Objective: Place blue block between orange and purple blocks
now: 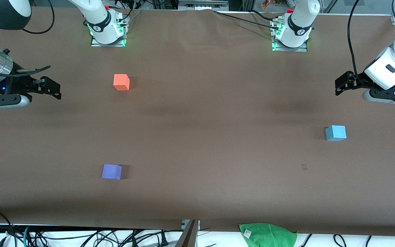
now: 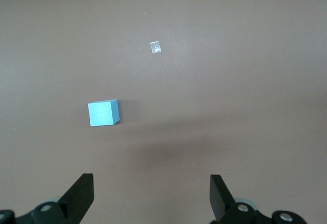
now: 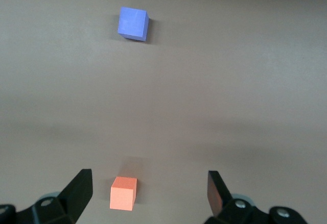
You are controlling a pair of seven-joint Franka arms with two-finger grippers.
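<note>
The blue block (image 1: pixel 335 133) sits on the brown table toward the left arm's end; it also shows in the left wrist view (image 2: pixel 103 113). The orange block (image 1: pixel 121 82) sits toward the right arm's end, and the purple block (image 1: pixel 111 171) lies nearer to the front camera than it, with bare table between them. Both show in the right wrist view: orange (image 3: pixel 123 193), purple (image 3: pixel 133 23). My left gripper (image 1: pixel 342 83) (image 2: pixel 152 193) is open and empty over bare table at its end. My right gripper (image 1: pixel 51 88) (image 3: pixel 149 191) is open and empty over its end.
A small piece of tape (image 1: pixel 304 166) (image 2: pixel 155 47) lies on the table near the blue block. A green cloth (image 1: pixel 267 235) and a metal bar (image 1: pixel 188 235) sit at the table's near edge, among cables. The arm bases (image 1: pixel 108 31) (image 1: pixel 291 34) stand along the back.
</note>
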